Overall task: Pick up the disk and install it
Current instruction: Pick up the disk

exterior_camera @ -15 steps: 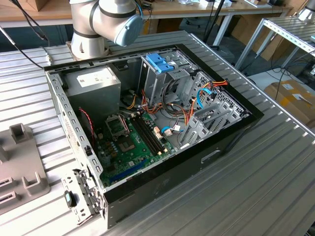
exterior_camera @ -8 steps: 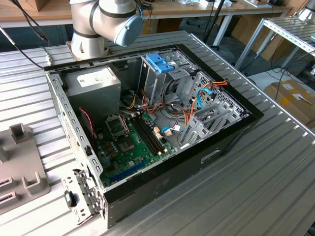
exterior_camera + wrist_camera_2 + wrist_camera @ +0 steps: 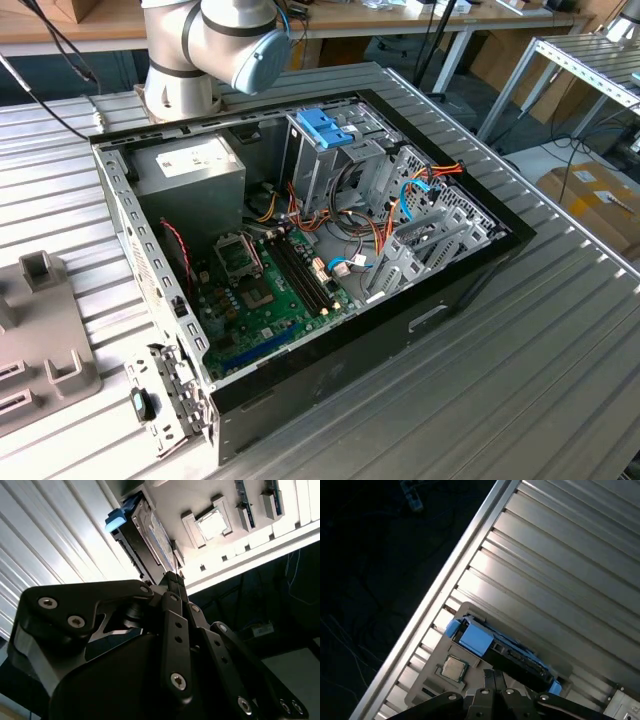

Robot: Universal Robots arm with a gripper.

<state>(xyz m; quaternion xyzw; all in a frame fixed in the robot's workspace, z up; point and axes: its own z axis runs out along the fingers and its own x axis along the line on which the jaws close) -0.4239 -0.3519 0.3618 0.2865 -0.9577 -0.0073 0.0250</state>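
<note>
Holder (image 3: pixel 40 340): grey slotted plate on the ribbed table (image 3: pixel 560 555), at the exterior view's left. It lies directly below the jaws and carries the disk.
Processor chip (image 3: pixel 454 668): small square part in a recess of the holder, just beside the jaw tips. It is not the target.
Disk (image 3: pixel 502 652): grey drive in its blue carrier, seated in the holder just ahead of the jaw tips, apparently on edge. It is not lifted.
Gripper (image 3: pixel 495 675): jaws together with nothing between them, tips near the disk's edge. Whether they touch it cannot be told.
Step in hand: the pickup, judged barely begun.
Doing it well: the jaws need to part wider than the carrier and centre on the drive's flat faces rather than the blue end tab (image 3: pixel 117 519), then close squarely. A lift along the slot should avoid jamming; a skewed grip would likely tilt the disk.
Case (image 3: pixel 440 300): open computer, away from the jaws, toward the exterior view's right of the holder.
Blue bracket (image 3: pixel 325 128): bare carrier on the drive cage inside the case. It is not the disk.
</note>
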